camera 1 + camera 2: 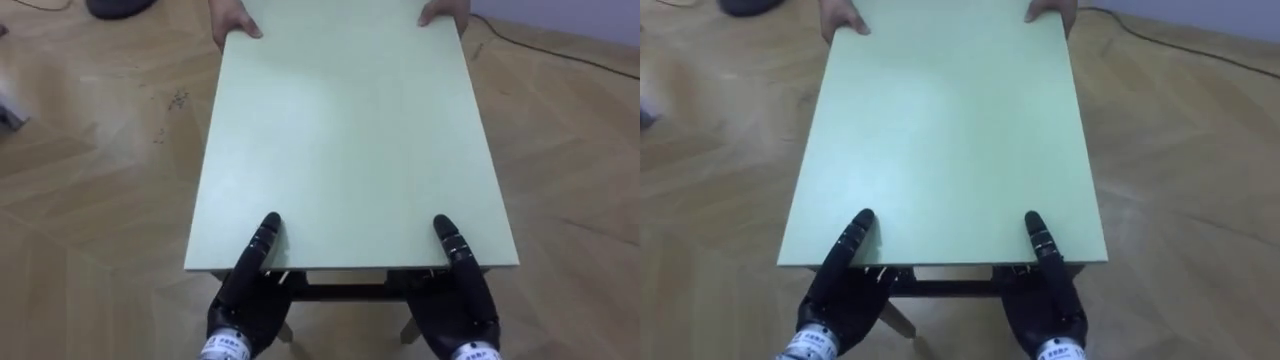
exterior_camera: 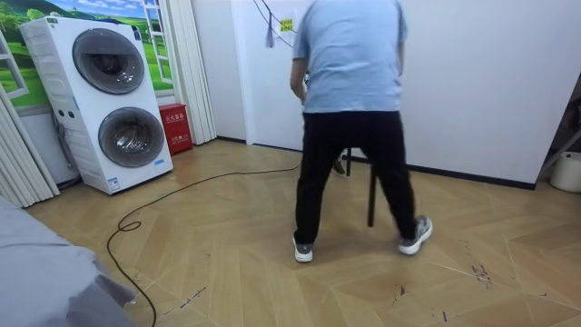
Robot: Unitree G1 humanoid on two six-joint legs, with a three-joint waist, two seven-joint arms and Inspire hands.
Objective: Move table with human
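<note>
Left eye view looks down on a desk [image 1: 350,130] with a bare pale green top, standing on a wooden herringbone floor [image 1: 90,180]. The left robot hand [image 1: 245,300] is at the desk's near edge, close to the near left corner. Its dark upper part lies flat on the top while the rest of it sits below the edge. The right robot hand [image 1: 460,300] meets the same near edge close to the near right corner in the same way, part on the top and part beneath. With so much of each robot hand tucked under the desk, I cannot tell how far either is closed or how firmly it has hold of the edge. A dark frame [image 1: 345,290] and wooden legs show beneath the near edge, between the two robot hands.

At the far edge a person's hand [image 1: 235,22] grips the far left corner, and the other hand [image 1: 443,12] grips the far right corner.

Seen from the room view, the person [image 2: 349,118] stands with back to the camera, feet apart, bending slightly forward. A dark desk leg [image 2: 371,195] is visible between the person's legs. At the room view's left, two stacked washing machines [image 2: 109,100] stand by a curtain [image 2: 186,68] and a red box [image 2: 174,127].
</note>
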